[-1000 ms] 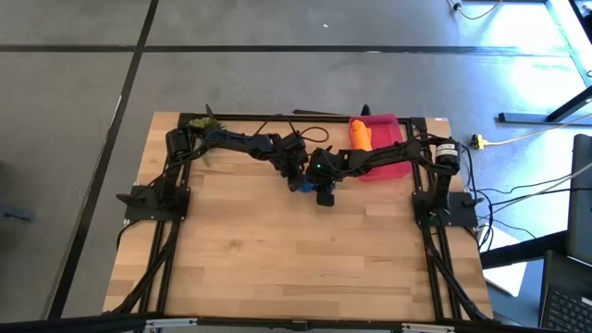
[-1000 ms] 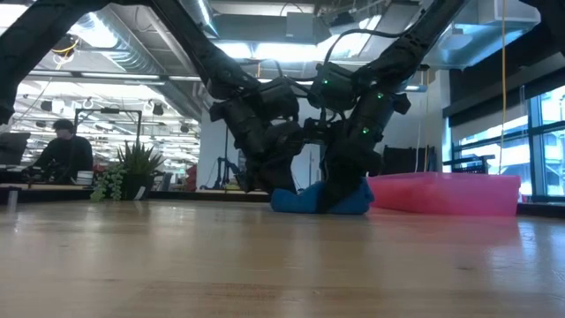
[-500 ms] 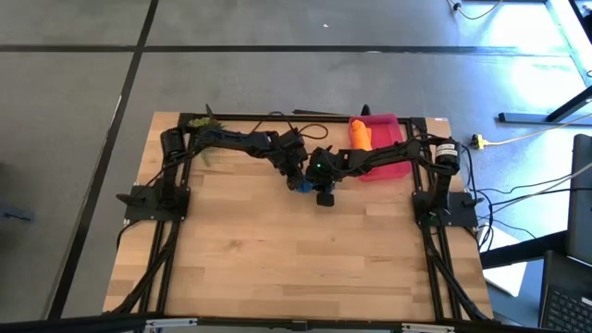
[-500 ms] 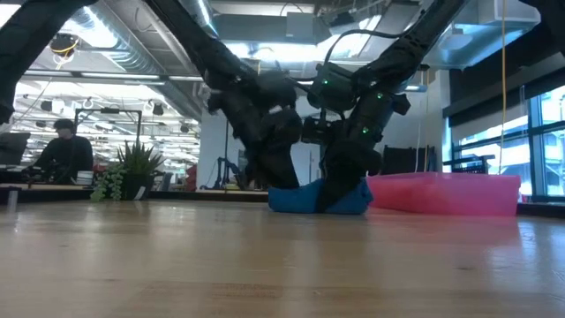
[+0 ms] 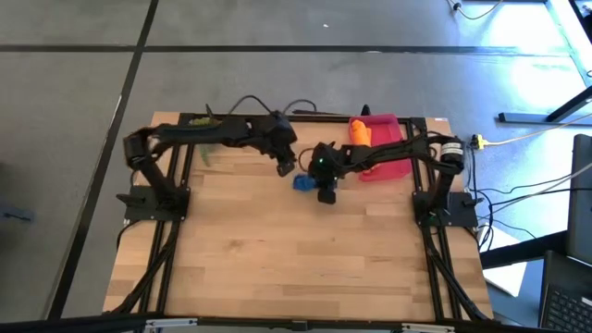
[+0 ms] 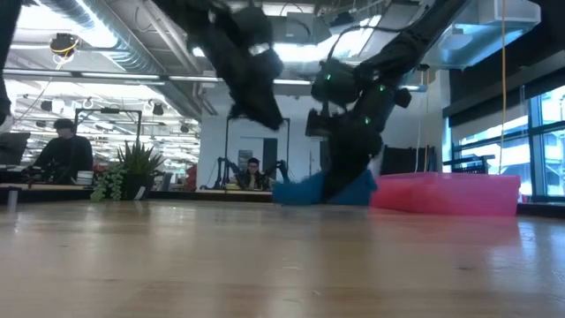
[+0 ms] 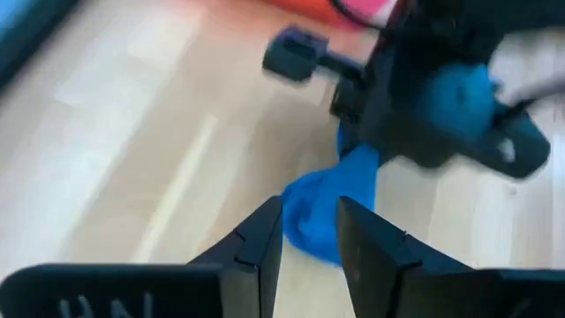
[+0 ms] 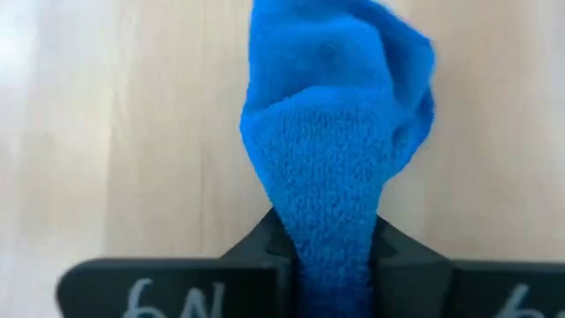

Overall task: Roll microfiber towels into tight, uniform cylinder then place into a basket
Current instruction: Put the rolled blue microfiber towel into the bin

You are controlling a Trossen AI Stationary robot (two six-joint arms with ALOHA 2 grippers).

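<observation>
The blue towel (image 5: 302, 182) is a bunched roll held by my right gripper (image 5: 316, 183) near the table's middle, just left of the pink basket (image 5: 396, 165). It also shows in the low view (image 6: 309, 189) and the right wrist view (image 8: 340, 115). The orange towel (image 5: 359, 133) lies rolled in the basket's far left corner. My left gripper (image 5: 285, 167) hangs above and to the far left of the blue towel. It is empty, with a narrow gap between its fingers (image 7: 265, 238). It looks down on the blue towel (image 7: 328, 212). My right gripper pinches one end of the blue towel's roll (image 8: 331, 231) between its two fingers, several layers bunched together. The fingers point down, slanting from the table's right side. The roll is lifted just clear of the table, and its free end (image 6: 291, 191) sticks out toward the left.
A small green potted plant (image 5: 200, 121) stands at the table's far left corner. The basket's near wall (image 6: 446, 196) rises right of the towel. People sit in the room beyond the table (image 6: 62, 150). Bare wood (image 5: 296, 259) spreads over the table's near half.
My left gripper has let go of the blue towel and gone up and toward the far left. My right gripper has kept its hold and lifted the roll off the table, a little toward the basket.
</observation>
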